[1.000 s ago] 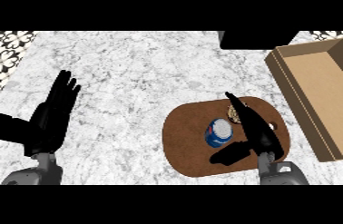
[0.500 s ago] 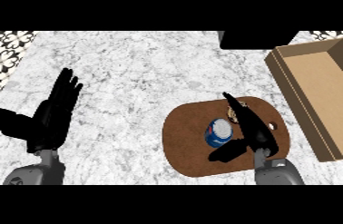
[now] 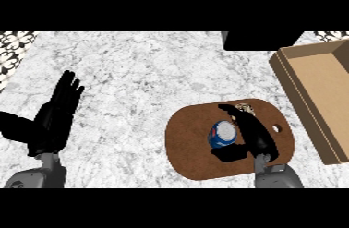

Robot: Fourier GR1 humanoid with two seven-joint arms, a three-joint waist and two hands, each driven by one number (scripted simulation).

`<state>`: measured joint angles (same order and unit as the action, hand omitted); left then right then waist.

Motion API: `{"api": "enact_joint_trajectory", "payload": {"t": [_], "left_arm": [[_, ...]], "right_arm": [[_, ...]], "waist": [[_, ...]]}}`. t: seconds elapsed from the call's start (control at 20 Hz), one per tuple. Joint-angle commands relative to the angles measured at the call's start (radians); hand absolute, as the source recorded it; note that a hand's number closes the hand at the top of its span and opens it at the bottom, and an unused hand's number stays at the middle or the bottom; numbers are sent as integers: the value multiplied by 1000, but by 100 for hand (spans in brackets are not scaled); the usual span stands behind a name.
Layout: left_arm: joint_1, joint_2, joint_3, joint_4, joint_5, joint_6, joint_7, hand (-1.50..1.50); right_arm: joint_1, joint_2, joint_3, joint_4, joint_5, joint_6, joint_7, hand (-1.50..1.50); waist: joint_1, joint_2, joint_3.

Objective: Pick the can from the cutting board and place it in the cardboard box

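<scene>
In the head view, a blue and white can (image 3: 222, 134) lies on a brown cutting board (image 3: 194, 153). The board sits on a white marble desk (image 3: 150, 79). The right robot hand (image 3: 254, 130) is over the board, right beside the can on its right side. Its fingers are bent, starting to curl, with the thumb sticking out below the can. It has not closed around the can, so the robot hand is apart and holds nothing. I cannot tell if it touches the can yet.

The left robot hand (image 3: 58, 114) rests at the left side of the desk, fingers straight and up, holding nothing.

The cardboard box (image 3: 320, 75) is at the right edge, just beside the board, and its top is open.

The step now looks like getting hold of the can. Next, the fingers and thumb need to wrap around the can. Then the can must go up and over to the right, above the box wall, and down inside.
</scene>
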<state>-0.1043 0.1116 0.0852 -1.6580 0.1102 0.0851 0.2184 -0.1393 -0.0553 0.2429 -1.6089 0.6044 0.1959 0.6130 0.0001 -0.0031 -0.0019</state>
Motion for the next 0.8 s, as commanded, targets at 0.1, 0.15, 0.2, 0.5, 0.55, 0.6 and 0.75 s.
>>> {"api": "enact_joint_trajectory", "payload": {"t": [0.1,0.15,0.2,0.5,0.55,0.6,0.75], "left_arm": [[-6,5,7,-25,-5,4,22,0],[19,0,-9,-35,-3,-14,28,0],[1,-7,-11,-61,2,-2,42,0],[0,32,31,-64,30,-32,67,0],[17,-28,-38,-78,-43,27,44,0],[-11,-6,12,8,-8,1,7,0],[-8,0,14,21,7,-20,3,0]], "right_arm": [[7,-12,69,-21,103,-14,-46,150],[-30,-27,22,33,90,-6,-81,150],[-51,-20,37,38,117,-3,-53,150],[3,-40,29,-38,184,-70,-99,150],[-52,21,116,60,274,-122,-87,150],[-105,-12,101,104,287,-98,-104,150],[-136,-46,222,130,385,-69,-147,150]], "waist": [[1,2,2],[2,3,2],[2,3,2],[0,2,2],[5,3,2],[5,5,2],[11,5,1]]}}
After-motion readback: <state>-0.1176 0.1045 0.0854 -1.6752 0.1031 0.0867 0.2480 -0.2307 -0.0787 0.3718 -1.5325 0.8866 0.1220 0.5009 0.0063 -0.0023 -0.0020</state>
